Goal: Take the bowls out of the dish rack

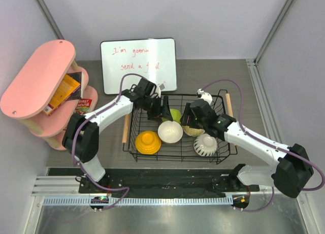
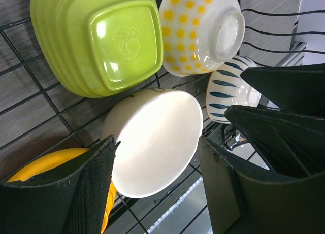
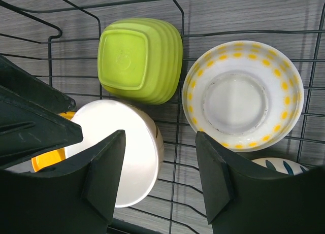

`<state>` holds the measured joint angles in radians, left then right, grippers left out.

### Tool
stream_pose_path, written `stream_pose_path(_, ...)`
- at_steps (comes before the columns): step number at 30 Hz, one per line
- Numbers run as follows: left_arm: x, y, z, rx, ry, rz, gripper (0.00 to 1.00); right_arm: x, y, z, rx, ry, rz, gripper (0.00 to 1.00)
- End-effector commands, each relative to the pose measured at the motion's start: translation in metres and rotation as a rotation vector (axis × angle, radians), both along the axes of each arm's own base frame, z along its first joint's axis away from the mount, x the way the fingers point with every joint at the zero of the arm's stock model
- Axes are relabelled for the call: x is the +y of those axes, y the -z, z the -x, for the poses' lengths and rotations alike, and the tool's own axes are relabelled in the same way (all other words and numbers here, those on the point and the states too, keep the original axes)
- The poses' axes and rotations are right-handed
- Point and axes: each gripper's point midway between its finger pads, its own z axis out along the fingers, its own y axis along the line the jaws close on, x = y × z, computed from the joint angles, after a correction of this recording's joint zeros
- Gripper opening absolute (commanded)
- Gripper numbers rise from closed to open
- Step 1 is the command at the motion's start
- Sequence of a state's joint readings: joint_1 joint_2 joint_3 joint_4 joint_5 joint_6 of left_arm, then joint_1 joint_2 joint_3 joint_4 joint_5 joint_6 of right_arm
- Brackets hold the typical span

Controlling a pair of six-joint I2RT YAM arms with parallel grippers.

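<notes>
The black wire dish rack holds several bowls: orange-yellow, cream-white, lime green, yellow-dotted and blue-striped white. My left gripper hangs open inside the rack. In the left wrist view its fingers straddle the cream-white bowl from above without touching it, with the lime green bowl upside down beyond. My right gripper is open and empty over the wire floor, between the cream-white bowl and the dotted bowl.
A pink oval shelf with books stands at the far left. A whiteboard leans behind the rack. The rack's wooden handles run along its short sides. The two grippers sit close together over the rack's middle.
</notes>
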<state>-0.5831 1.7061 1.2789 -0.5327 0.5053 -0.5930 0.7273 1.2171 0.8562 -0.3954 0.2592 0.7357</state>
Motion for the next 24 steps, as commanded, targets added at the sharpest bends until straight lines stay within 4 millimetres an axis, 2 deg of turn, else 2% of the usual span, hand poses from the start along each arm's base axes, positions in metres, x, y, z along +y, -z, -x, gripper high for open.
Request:
stream_pose_path(1,0.001,0.003,0.002,-0.007,0.013,-0.010,0.66,0.006,-0.005,-0.004,-0.030,-0.013,-0.020,0.63)
stream_pose_path(9,0.006,0.004,0.001,-0.020,0.002,-0.041,0.66,0.005,-0.001,-0.003,-0.025,-0.013,-0.017,0.63)
stream_pose_path(19,0.027,-0.005,-0.006,-0.072,-0.022,-0.130,0.68,0.002,0.004,0.000,-0.018,-0.011,-0.012,0.64)
stream_pose_path(24,0.032,0.000,0.001,-0.056,-0.017,-0.146,0.68,0.004,0.005,-0.001,-0.017,-0.014,-0.020,0.64)
